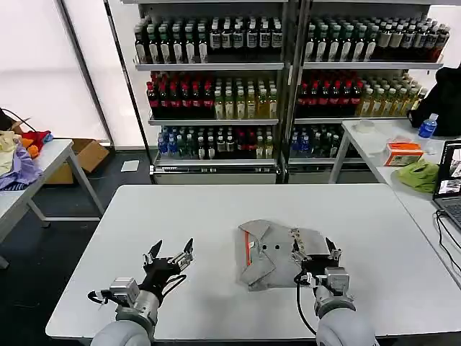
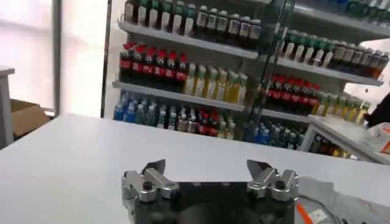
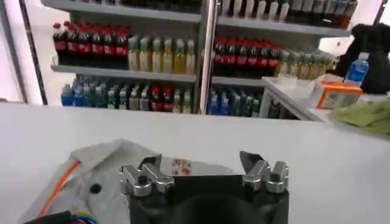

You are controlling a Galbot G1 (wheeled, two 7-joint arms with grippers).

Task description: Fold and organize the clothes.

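Observation:
A light grey shirt (image 1: 277, 252) lies folded into a compact bundle on the white table (image 1: 216, 216), right of centre near the front, with an orange mark and two dark buttons showing. My right gripper (image 1: 317, 252) stands open at the bundle's near right edge, nothing between its fingers. In the right wrist view the shirt (image 3: 109, 167) with its small colour logo lies just beyond that open gripper (image 3: 201, 164). My left gripper (image 1: 171, 252) is open over bare table, well left of the shirt. The left wrist view has that open gripper (image 2: 208, 168) with a shirt edge (image 2: 329, 204) off to one side.
Shelves of bottled drinks (image 1: 288, 79) stand behind the table. A side table at the right carries a lime-green cloth (image 1: 419, 174), an orange box (image 1: 403, 153) and a laptop (image 1: 450, 184). Another table at the left holds lilac and orange fabrics (image 1: 21, 155).

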